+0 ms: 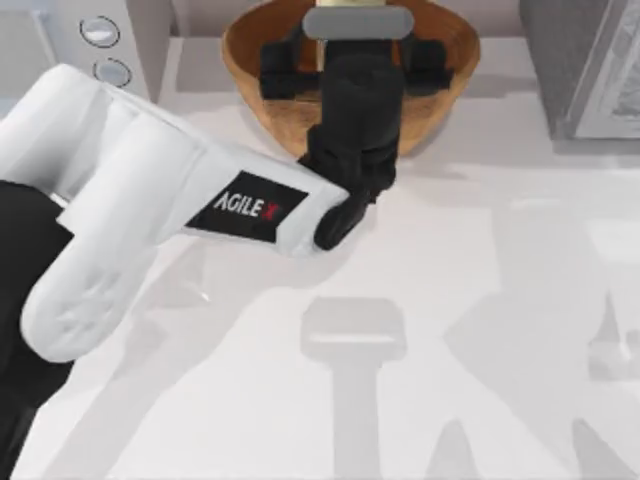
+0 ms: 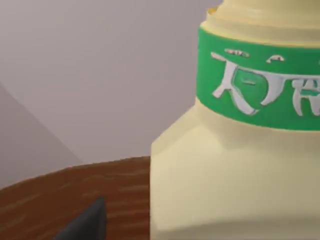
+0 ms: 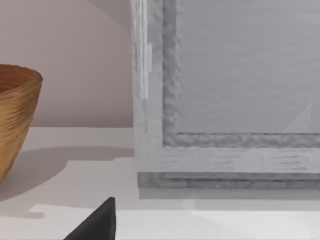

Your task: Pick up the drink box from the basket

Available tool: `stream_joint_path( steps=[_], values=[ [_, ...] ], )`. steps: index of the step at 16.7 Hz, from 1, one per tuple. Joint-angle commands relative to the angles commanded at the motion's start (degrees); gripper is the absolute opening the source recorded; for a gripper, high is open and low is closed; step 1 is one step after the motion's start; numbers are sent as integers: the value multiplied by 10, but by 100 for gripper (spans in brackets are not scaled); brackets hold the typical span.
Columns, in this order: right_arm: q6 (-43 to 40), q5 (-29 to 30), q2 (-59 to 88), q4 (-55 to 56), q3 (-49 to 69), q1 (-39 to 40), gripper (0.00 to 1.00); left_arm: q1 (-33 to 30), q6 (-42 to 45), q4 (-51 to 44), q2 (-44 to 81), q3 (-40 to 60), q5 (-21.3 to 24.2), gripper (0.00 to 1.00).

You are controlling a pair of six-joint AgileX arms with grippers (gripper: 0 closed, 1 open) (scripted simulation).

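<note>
The basket (image 1: pixel 245 75), a brown woven bowl, stands at the table's back centre. My left gripper (image 1: pixel 352 62) reaches down into it, open, its black fingers (image 1: pixel 278 70) spread wide. The drink box (image 1: pixel 350 5) is a pale yellow sliver past the wrist. In the left wrist view the drink box (image 2: pixel 230 180) looms close, pale yellow with a green band and white lettering, a finger (image 2: pixel 87 222) apart from its side over the basket's brown inside (image 2: pixel 55 192). In the right wrist view a dark finger (image 3: pixel 97 222) of the parked right gripper shows, with the basket (image 3: pixel 15 115) farther off.
A white appliance with round knobs (image 1: pixel 100 40) stands at the back left. A grey framed cabinet (image 1: pixel 585 70) fills the back right corner and stands close before the right wrist camera (image 3: pixel 225 100). White tabletop (image 1: pixel 400 330) spreads in front.
</note>
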Motion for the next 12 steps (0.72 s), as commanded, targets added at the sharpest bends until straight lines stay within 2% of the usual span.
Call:
stream_joint_path(
  steps=[7,12],
  values=[
    [0,0,0,0,0,0,100,26,-1,-53,62,113,27,100],
    [0,0,0,0,0,0,100,28,-1,-57,66,122,29,100]
  ],
)
